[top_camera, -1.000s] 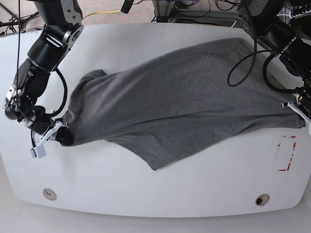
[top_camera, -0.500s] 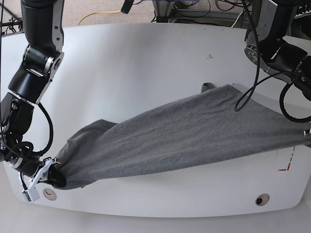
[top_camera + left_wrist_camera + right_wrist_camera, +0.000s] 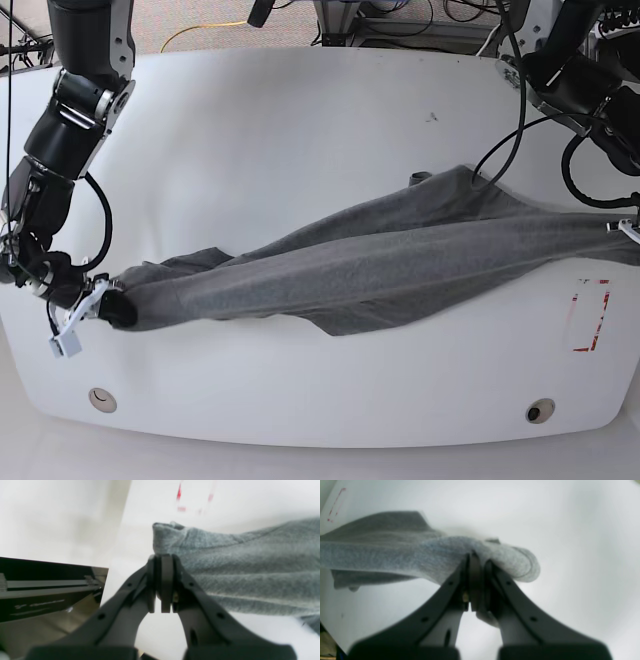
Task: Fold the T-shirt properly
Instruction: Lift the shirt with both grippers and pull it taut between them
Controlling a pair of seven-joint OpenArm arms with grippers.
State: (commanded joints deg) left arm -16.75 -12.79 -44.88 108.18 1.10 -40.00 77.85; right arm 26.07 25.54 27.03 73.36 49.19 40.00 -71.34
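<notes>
The grey T-shirt (image 3: 370, 265) is stretched in a long, narrow, bunched band across the white table (image 3: 300, 130), from lower left to right edge. My right gripper (image 3: 112, 306) is shut on its left end near the table's left side. In the right wrist view the right gripper (image 3: 475, 557) pinches a rolled fold of the T-shirt (image 3: 395, 552). At the far right of the table, my left gripper (image 3: 628, 232) is shut on the other end. The left wrist view has the left gripper (image 3: 161, 557) clamped on a folded edge of the T-shirt (image 3: 237, 580).
A red rectangle mark (image 3: 590, 315) lies near the table's right front. Two round holes (image 3: 101, 400) (image 3: 540, 411) sit along the front edge. Cables (image 3: 500, 140) hang from the arm at the back right. A dark frame (image 3: 50, 590) shows beyond the table edge.
Both grippers have moved back from the front edge, still holding the shirt. The shirt has been pulled tauter and narrower, and a flap now hangs out below its middle.
</notes>
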